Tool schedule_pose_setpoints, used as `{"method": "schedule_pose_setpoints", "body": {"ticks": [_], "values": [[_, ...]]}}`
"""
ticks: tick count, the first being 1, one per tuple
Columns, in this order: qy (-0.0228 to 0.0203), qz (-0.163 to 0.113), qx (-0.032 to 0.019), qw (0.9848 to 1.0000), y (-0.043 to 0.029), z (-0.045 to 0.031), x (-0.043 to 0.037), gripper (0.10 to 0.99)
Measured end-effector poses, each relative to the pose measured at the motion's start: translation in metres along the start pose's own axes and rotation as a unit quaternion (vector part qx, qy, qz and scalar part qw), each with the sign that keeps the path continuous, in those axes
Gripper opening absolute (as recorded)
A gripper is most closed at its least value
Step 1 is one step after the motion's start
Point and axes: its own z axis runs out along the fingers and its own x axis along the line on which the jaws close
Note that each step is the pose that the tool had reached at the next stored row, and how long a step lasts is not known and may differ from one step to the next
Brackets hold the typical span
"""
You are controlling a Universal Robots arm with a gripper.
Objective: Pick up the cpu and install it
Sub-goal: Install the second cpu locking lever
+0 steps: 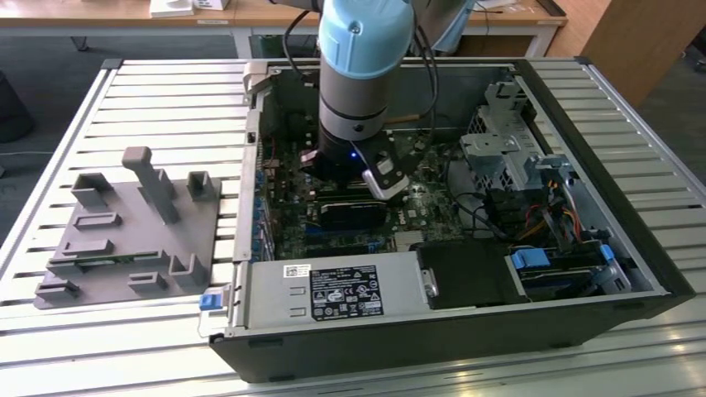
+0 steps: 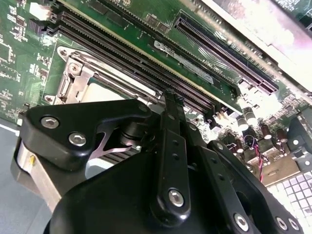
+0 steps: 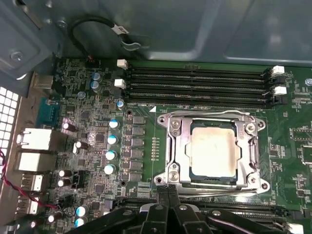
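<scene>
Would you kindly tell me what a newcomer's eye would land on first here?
Probably the pale blue robot arm reaching down into the open computer case. In the first wrist view, the cpu sits inside the metal-framed socket on the green motherboard, with the black claw just beside that frame.

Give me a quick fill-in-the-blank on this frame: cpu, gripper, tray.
1. The cpu lies inside the metal-framed ____ on the motherboard.
2. In the first wrist view, the gripper has its fingertips pressed ____.
3. The gripper holds ____.
4. In the exterior view, the grey tray lies ____ the computer case.

Missing words: socket; together; nothing; outside
</scene>
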Motion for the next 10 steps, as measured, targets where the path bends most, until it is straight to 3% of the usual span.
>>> {"method": "schedule_pose_setpoints", "body": {"ticks": [10], "values": [[-0.0007, 0.0, -0.0202, 0.9998, -0.001, 0.005, 0.0025, 0.106]]}}
